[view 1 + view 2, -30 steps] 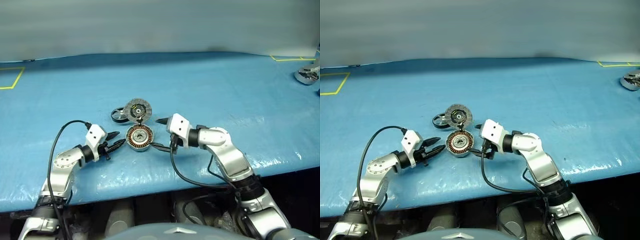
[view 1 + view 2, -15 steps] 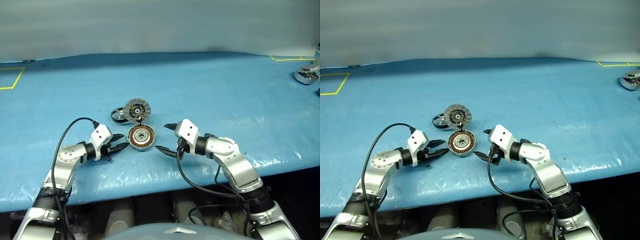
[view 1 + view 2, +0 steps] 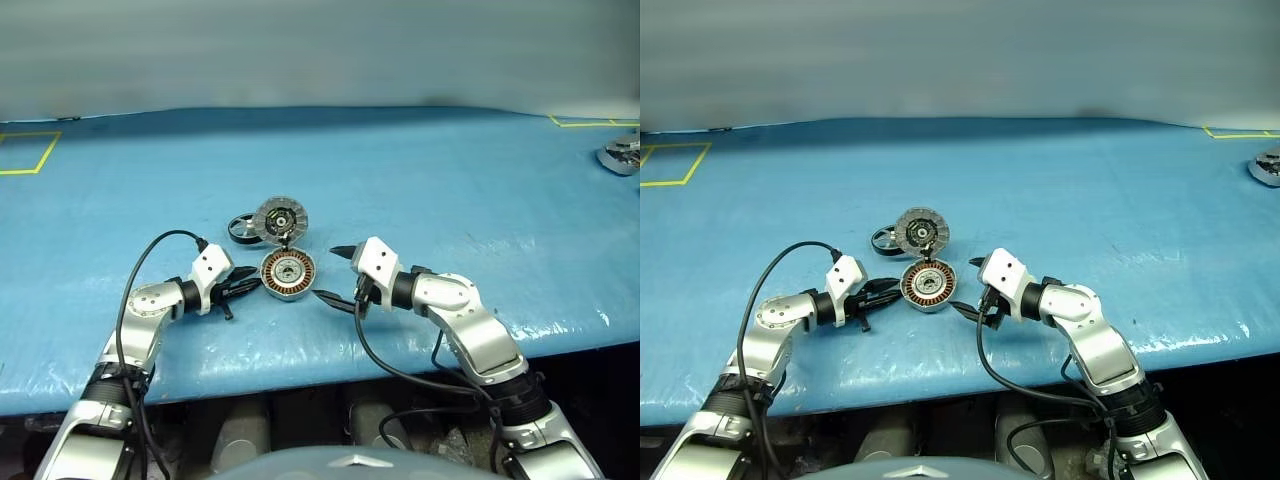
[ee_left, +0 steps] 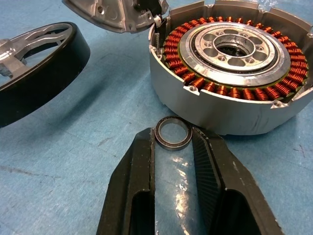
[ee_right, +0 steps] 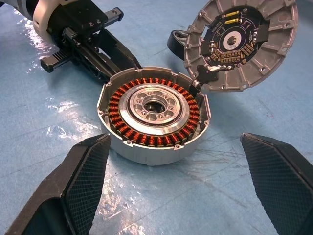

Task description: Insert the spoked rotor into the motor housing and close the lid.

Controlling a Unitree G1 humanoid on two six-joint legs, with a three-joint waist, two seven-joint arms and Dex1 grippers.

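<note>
The motor housing (image 3: 288,274) lies open on the blue table, its copper windings showing. The lid (image 3: 280,219) stands tilted up on its hinge at the far side, ribbed inside facing me. Just left of the lid, the dark spoked rotor (image 3: 243,229) lies flat on the table. My left gripper (image 3: 250,287) is low at the housing's left side, with its fingers (image 4: 142,161) closed against a thin metal ring (image 4: 172,136) on the table. At the housing's right, my right gripper (image 3: 331,274) is wide open with nothing in it, pointing at the housing (image 5: 154,115).
A blue sheet (image 3: 450,190) covers the table, and its front edge runs just below my arms. Another metal part (image 3: 620,158) lies at the far right. Yellow tape (image 3: 30,150) marks the far left corner.
My left gripper's fingers have narrowed onto the thin ring beside the housing. The right gripper stays wide open. The whole view has shifted a little.
</note>
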